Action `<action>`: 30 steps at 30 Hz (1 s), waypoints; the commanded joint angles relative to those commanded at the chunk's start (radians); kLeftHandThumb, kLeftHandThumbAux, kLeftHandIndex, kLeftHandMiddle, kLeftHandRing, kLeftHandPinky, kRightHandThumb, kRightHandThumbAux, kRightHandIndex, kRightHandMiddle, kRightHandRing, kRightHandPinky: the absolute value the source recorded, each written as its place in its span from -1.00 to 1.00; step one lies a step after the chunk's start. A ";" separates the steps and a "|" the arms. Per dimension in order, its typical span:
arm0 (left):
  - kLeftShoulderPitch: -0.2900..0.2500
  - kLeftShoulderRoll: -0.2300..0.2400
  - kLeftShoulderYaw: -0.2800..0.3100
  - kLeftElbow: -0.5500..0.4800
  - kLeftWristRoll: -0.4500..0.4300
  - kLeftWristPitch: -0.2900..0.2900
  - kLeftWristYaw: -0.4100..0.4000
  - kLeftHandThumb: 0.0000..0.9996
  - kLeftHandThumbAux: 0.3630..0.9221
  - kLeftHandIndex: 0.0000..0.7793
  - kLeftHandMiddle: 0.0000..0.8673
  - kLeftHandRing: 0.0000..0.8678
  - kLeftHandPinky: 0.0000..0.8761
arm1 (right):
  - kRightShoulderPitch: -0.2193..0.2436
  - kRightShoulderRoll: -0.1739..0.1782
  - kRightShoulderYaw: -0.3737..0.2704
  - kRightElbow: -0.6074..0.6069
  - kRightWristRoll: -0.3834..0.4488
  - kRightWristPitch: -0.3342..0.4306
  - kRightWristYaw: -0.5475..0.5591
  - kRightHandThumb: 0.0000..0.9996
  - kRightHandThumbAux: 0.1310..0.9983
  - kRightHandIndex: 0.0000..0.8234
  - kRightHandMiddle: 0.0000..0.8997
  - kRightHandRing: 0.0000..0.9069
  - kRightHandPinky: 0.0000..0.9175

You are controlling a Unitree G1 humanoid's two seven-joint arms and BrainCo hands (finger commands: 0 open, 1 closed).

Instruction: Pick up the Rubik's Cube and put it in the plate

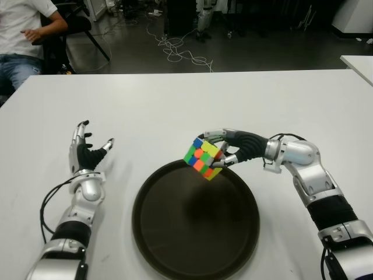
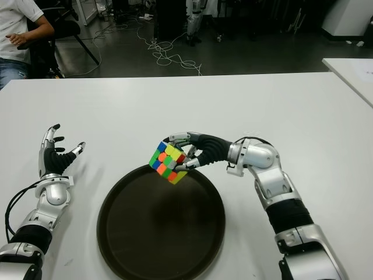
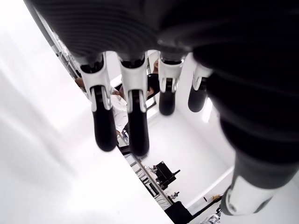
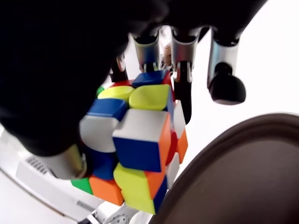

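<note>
My right hand [image 1: 224,153] is shut on the Rubik's Cube [image 1: 203,158], a scrambled cube of bright coloured squares, and holds it tilted in the air over the far rim of the dark round plate [image 1: 175,245]. The right wrist view shows the cube [image 4: 135,140] pinched between thumb and fingers [image 4: 184,70], with the plate's rim [image 4: 243,177] just beneath. My left hand [image 1: 86,153] is open, fingers spread, to the left of the plate above the white table [image 1: 175,105].
A seated person [image 1: 23,35] is beyond the table's far left corner. Cables [image 1: 180,52] lie on the dark floor behind. A second white table's corner [image 1: 358,64] shows at the far right.
</note>
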 joint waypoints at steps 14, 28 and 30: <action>0.004 -0.003 0.001 -0.011 0.003 0.013 0.009 -0.97 0.28 -1.00 -0.60 -0.34 -0.10 | 0.006 -0.047 0.042 -0.127 0.028 0.090 0.108 -1.00 0.29 0.72 0.95 0.97 0.91; 0.001 -0.001 -0.005 -0.004 0.014 0.021 0.022 -0.98 0.23 -1.00 -0.80 -0.73 -0.63 | 0.018 -0.060 0.072 -0.136 -0.100 0.002 -0.020 -1.00 0.32 0.77 0.95 0.97 0.94; 0.001 0.000 -0.005 -0.004 0.014 0.023 0.020 -0.99 0.23 -1.00 -0.81 -0.75 -0.64 | 0.016 -0.056 0.069 -0.125 -0.104 -0.013 -0.038 -1.00 0.26 0.74 0.92 0.95 0.91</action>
